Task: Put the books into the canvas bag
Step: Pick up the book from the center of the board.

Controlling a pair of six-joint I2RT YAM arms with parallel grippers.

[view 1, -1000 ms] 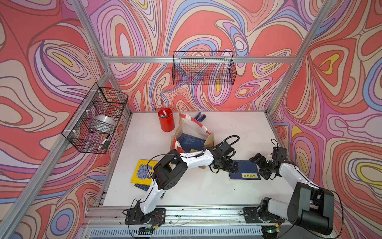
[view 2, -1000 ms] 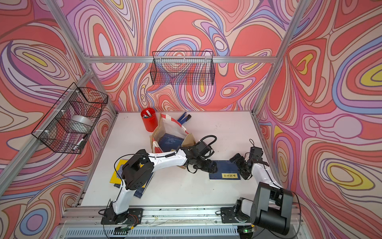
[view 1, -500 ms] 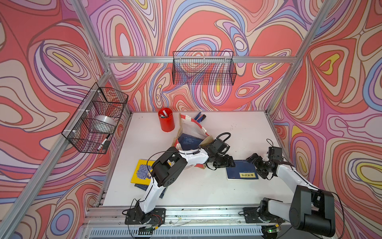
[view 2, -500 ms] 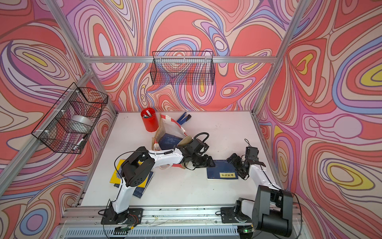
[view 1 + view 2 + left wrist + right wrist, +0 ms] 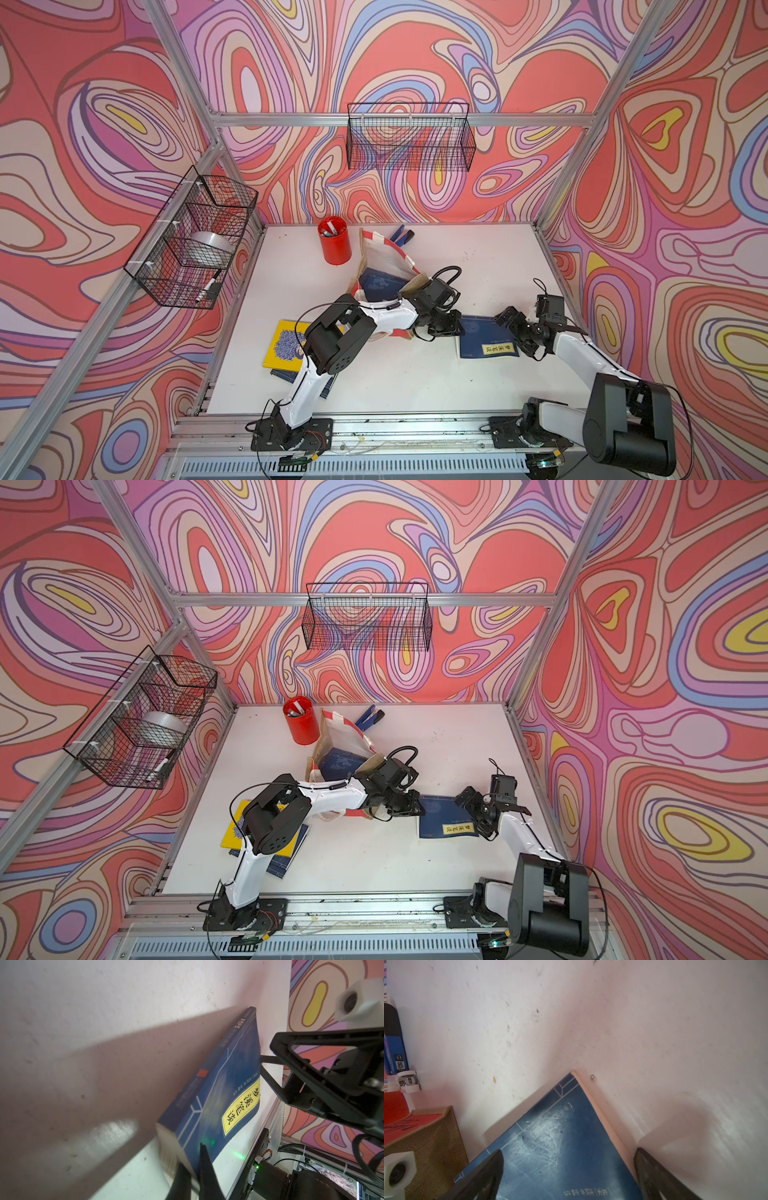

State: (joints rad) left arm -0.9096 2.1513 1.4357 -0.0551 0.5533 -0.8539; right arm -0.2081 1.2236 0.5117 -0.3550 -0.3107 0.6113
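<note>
A dark blue book (image 5: 487,343) with a yellow label lies on the white surface (image 5: 415,384), near its right edge. The left jaws pinch the book's corner on the side of the canvas bag (image 5: 387,261). The right jaws are spread wide at its other side. The bag sits toward the back edge, with a second blue book (image 5: 379,284) inside. A yellow book (image 5: 284,347) lies near the left edge.
</note>
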